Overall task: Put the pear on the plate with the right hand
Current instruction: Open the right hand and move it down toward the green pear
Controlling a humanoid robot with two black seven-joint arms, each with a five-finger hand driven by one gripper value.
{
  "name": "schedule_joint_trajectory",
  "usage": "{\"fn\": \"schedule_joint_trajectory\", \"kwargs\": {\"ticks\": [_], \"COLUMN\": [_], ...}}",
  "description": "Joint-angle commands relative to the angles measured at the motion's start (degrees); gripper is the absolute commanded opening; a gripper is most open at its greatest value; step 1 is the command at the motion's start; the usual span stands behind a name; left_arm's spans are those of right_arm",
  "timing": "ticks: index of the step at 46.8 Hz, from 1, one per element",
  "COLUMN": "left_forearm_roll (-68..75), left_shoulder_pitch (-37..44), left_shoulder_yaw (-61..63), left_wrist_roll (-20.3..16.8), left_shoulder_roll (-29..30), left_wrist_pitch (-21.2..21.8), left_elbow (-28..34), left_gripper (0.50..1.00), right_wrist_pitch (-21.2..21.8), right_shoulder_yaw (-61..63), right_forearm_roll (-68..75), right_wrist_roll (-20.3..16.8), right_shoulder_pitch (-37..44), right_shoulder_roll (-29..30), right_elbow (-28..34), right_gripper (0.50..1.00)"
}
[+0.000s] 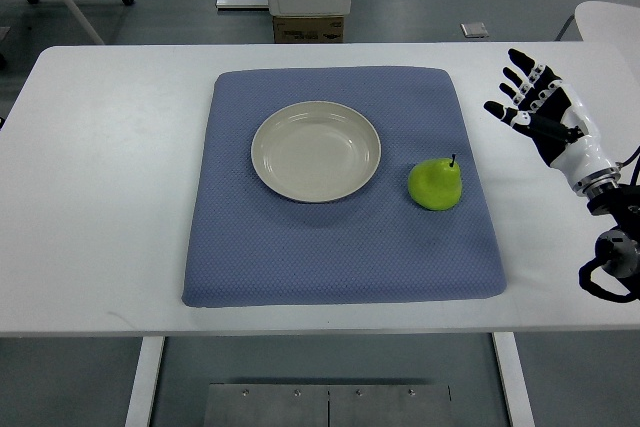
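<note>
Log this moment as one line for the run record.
right hand open, off mat | pear on mat right of plate | plate empty

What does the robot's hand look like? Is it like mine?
A bit like yours. The right hand has black fingers with small white patches at the joints. Its back is white with black parts, leading to a shiny metal wrist. Below that sit dark arm parts with a black cable loop. No left hand shows.
</note>
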Motion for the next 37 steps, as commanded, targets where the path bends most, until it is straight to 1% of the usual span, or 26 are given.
{"fn": "schedule_joint_trajectory", "kwargs": {"ticks": [1, 11, 37], "left_forearm_roll": [0.0, 0.0, 0.0], "left_shoulder_pitch": [0.0, 0.0, 0.0], "left_shoulder_yaw": [0.1, 0.0, 0.0], "left_wrist_roll": [0.0, 0.0, 0.0], "left_shoulder_roll": [0.0, 0.0, 0.0], "left_wrist_pitch": [0.0, 0.1, 0.1], "left_elbow": [0.0, 0.0, 0.0], "left_gripper": [1.0, 1.0, 1.0], "right_wrist_pitch": [0.0, 0.0, -0.6], "right_shoulder_yaw": [-1.3, -5.4, -7.2], "right_forearm_roll": [-0.3, -2.4, -14.6], "right_wrist_roll": [0.0, 0.0, 0.0], "right_shoulder_pitch": [0.0, 0.2, 0.4], "right_shoulder_roll": [-0.9, -2.6, -1.8], "right_elbow": [0.9, 2.6, 3.0], "right_gripper": [0.989, 0.989, 0.991]}}
